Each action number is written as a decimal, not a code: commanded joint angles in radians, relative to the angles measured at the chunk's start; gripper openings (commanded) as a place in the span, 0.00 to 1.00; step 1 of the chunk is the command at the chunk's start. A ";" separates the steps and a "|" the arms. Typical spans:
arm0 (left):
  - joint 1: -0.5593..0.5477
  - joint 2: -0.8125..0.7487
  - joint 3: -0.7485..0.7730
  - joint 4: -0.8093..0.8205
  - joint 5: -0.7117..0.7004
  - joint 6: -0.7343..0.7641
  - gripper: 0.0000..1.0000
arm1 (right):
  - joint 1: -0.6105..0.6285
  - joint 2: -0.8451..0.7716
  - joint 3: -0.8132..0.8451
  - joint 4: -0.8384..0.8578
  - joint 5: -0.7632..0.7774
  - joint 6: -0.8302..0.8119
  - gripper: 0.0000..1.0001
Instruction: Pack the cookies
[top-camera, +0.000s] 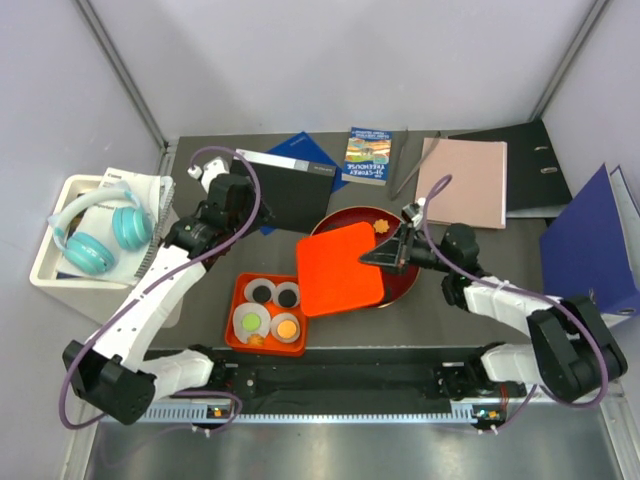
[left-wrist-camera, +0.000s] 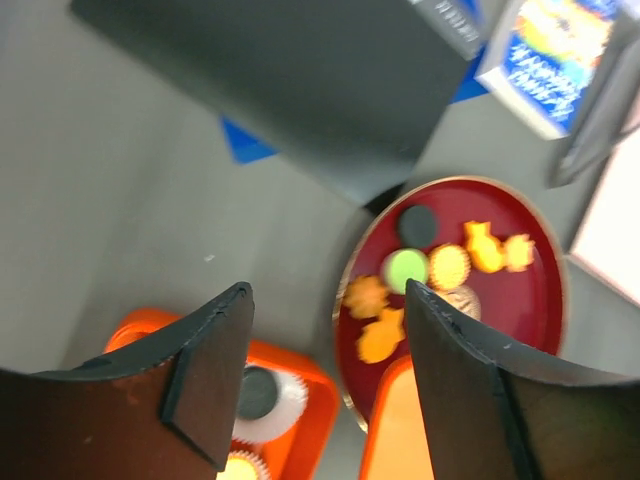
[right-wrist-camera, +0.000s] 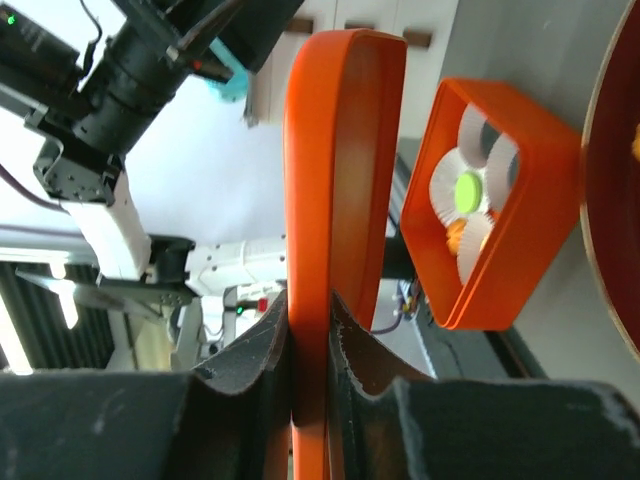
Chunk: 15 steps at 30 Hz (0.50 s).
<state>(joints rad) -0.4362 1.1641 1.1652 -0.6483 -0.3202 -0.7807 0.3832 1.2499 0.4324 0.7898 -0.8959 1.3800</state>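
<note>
Several cookies, among them a green disc (left-wrist-camera: 405, 268), a black disc (left-wrist-camera: 417, 224) and orange flower shapes (left-wrist-camera: 380, 335), lie on a dark red plate (left-wrist-camera: 520, 300). In the top view one orange cookie (top-camera: 380, 228) shows on the plate (top-camera: 345, 215). An orange box (top-camera: 240, 290) holds white paper cups with cookies such as a black one (left-wrist-camera: 257, 392) and a green one (right-wrist-camera: 466, 192). My right gripper (top-camera: 385, 257) is shut on the edge of the orange lid (top-camera: 338, 268), held over the plate; the wrist view shows the grip (right-wrist-camera: 310, 320). My left gripper (left-wrist-camera: 328, 300) is open and empty, above the table left of the plate.
A dark book (top-camera: 290, 185), a blue booklet (top-camera: 367, 155), a pink folder (top-camera: 465, 180), a black binder (top-camera: 525, 165) and a blue binder (top-camera: 590, 240) lie at the back and right. A white box with teal headphones (top-camera: 95, 235) stands at the left.
</note>
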 joint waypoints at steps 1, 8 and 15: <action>-0.006 -0.067 -0.041 -0.060 -0.069 -0.008 0.64 | 0.089 0.057 -0.026 0.273 0.071 0.068 0.00; -0.006 -0.107 -0.065 -0.083 -0.072 -0.014 0.57 | 0.186 0.241 -0.064 0.586 0.196 0.172 0.00; -0.006 -0.135 -0.119 -0.137 -0.117 -0.043 0.36 | 0.261 0.448 -0.061 0.819 0.301 0.220 0.00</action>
<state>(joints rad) -0.4385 1.0649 1.0813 -0.7361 -0.3862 -0.8021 0.5991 1.6276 0.3717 1.2350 -0.6796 1.5688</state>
